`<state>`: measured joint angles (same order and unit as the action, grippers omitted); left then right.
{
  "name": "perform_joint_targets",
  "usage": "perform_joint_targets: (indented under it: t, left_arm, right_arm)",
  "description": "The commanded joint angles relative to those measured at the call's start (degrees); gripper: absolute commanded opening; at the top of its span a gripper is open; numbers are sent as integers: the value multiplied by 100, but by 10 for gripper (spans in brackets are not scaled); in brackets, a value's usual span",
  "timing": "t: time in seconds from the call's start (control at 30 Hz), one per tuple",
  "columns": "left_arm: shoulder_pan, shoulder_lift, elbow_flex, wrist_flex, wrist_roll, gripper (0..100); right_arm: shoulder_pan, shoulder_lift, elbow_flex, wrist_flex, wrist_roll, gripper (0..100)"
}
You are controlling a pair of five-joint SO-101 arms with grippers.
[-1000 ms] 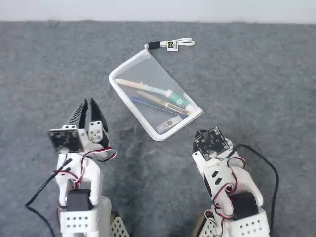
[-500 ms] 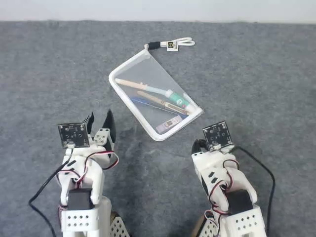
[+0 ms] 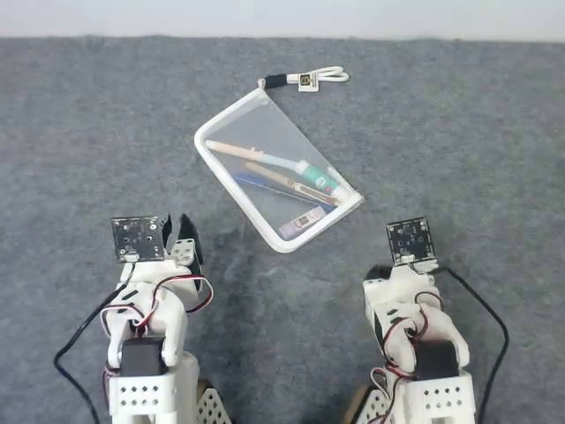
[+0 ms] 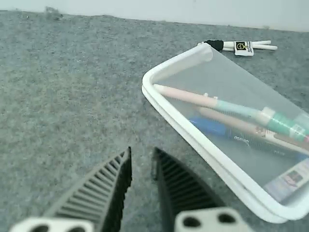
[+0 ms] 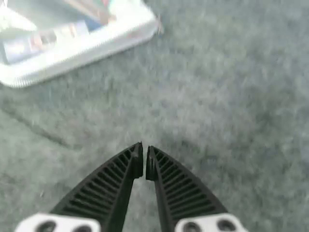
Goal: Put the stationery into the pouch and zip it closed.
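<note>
The right pincer (image 5: 144,154) sits low over the grey counter (image 3: 459,141), close in front of its own base. Its black ribbed fingers are pressed together at the tips and hold nothing. A second ago it stood just off the near corner of the pouch; it has since drawn back, and bare counter now lies between them.

The left pincer (image 4: 142,157) has pulled back toward its base too. Half a second ago its fingers were spread wide. Now only a narrow gap parts them, and nothing is between them. In the high view it (image 3: 184,237) stands apart from the pouch's near left edge.

Beyond both arms the pouch (image 3: 274,168) lies flat on the counter, slanted, in the same spot as before. It is clear with a white rim. The pens (image 3: 282,177) lie inside it side by side, a pale one with a green band (image 4: 227,106) beside a blue one (image 4: 231,137).

At the pouch's far corner the white pull strap (image 3: 318,78) lies stretched out on the counter, unmoved. I cannot tell whether the zip is fully shut.
</note>
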<state>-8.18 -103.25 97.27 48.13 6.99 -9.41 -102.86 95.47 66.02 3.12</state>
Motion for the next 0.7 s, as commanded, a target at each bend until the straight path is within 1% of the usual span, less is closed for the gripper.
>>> perform_joint_targets:
  t: [0.0, 0.13, 0.27, 0.37, 0.47, 0.53, 0.67]
  left_arm:
    - [396, -123, -75, 334, -527, 10]
    - [809, -123, -75, 730, -580, 11]
    - [826, -123, -75, 835, -580, 11]
    - [870, -123, -75, 1108, -580, 11]
    - [870, -123, -75, 1301, -580, 11]
    - [870, -123, -75, 1503, -580, 11]
    - [870, -123, -75, 1934, -580, 11]
  right_arm:
    - [84, -110, 97, 251, -70, 20]
    - [84, -110, 97, 453, -70, 20]
    - [84, -101, 97, 541, -79, 20]
    - [92, -92, 97, 629, -105, 20]
    - [92, -48, 97, 690, -484, 20]
    - [92, -75, 97, 787, -607, 20]
    - [75, -75, 97, 831, -325, 20]
